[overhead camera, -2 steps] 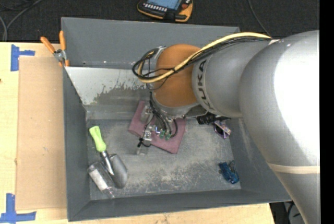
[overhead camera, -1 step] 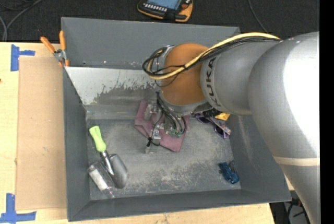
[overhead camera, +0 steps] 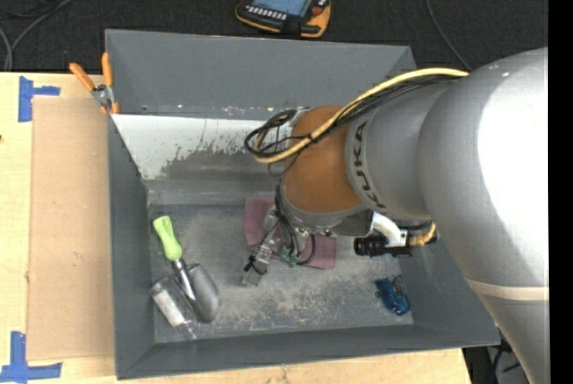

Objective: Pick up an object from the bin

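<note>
My gripper (overhead camera: 258,264) hangs low over the middle of the bin floor, under the orange wrist cover. Its tip is at the front left edge of a flat mauve-pink pad (overhead camera: 261,218), which lies partly hidden beneath it. To the left lies a small trowel (overhead camera: 186,268) with a lime-green handle and a grey metal blade, pointing toward the front. A clear plastic packet (overhead camera: 168,303) rests against the blade at the front left corner.
A small blue thing (overhead camera: 393,295) lies near the front right corner. The arm and its cables cover the bin's right half. Bare floor shows between the trowel and the gripper and along the front wall.
</note>
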Action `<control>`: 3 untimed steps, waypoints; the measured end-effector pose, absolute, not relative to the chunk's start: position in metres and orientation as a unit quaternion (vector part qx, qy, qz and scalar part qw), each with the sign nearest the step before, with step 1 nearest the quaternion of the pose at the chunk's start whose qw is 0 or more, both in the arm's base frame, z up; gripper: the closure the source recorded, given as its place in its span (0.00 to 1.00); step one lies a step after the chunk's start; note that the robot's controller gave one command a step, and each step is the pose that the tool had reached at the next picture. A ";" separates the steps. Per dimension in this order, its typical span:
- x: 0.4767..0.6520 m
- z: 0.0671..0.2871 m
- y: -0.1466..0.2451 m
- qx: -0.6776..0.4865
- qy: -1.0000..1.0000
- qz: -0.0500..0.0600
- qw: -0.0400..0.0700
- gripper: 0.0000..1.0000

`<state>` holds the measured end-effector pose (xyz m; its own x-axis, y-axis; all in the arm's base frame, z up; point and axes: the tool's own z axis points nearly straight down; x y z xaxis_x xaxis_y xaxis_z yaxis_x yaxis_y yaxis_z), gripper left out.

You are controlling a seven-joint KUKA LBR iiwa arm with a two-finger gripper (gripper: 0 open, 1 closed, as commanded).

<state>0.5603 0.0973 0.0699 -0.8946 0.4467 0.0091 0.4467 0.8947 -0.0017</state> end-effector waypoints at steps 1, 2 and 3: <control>0.585 0.070 0.079 -0.117 -0.993 -0.002 0.000 0.00; 0.566 0.070 0.095 -0.210 -0.978 -0.001 0.005 1.00; 0.566 0.070 0.095 -0.210 -0.978 -0.001 0.005 1.00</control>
